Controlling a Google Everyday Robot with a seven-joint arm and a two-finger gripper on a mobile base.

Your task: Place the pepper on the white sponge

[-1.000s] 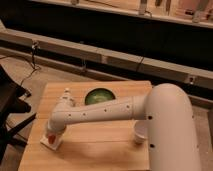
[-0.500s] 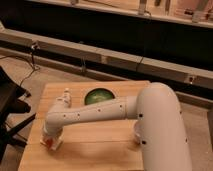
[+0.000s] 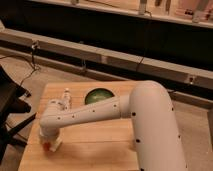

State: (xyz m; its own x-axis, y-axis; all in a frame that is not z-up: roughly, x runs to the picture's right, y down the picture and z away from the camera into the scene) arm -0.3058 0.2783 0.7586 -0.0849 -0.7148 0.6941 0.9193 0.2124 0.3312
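Observation:
My gripper (image 3: 49,141) hangs at the end of the white arm, low over the near left part of the wooden table (image 3: 95,145). A tiny red-orange pepper (image 3: 46,146) shows right under the gripper. A small white block, the white sponge (image 3: 56,144), lies just to the right of the pepper and touches the gripper's lower end. The wrist hides most of both. I cannot tell whether the pepper rests on the sponge or beside it.
A green bowl (image 3: 98,95) sits at the far middle of the table. A small clear bottle (image 3: 66,97) stands to its left. A dark chair (image 3: 10,107) is off the table's left edge. A long ledge runs behind.
The arm has swung left and nearer to the camera. The gripper has shifted a little left and lower at the near left of the table.

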